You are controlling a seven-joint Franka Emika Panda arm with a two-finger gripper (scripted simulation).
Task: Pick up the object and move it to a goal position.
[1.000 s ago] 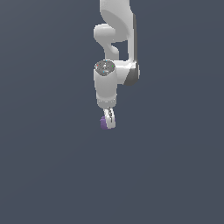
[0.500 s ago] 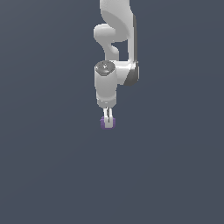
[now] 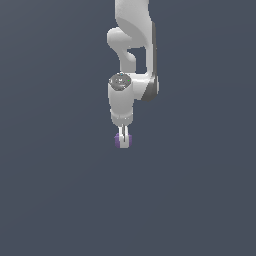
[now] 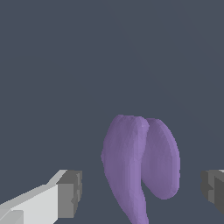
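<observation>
The purple object [image 4: 140, 166] is sitting between the fingers [image 4: 65, 194] of the end effector [image 3: 122, 141], which is pointing straight down. In the wrist view, the fingers are standing spread, with gaps to the object on both sides. Plain grey bench [image 3: 200, 200] is extending all around; no edges are showing. The object is appearing matte, rounded and two-lobed.
</observation>
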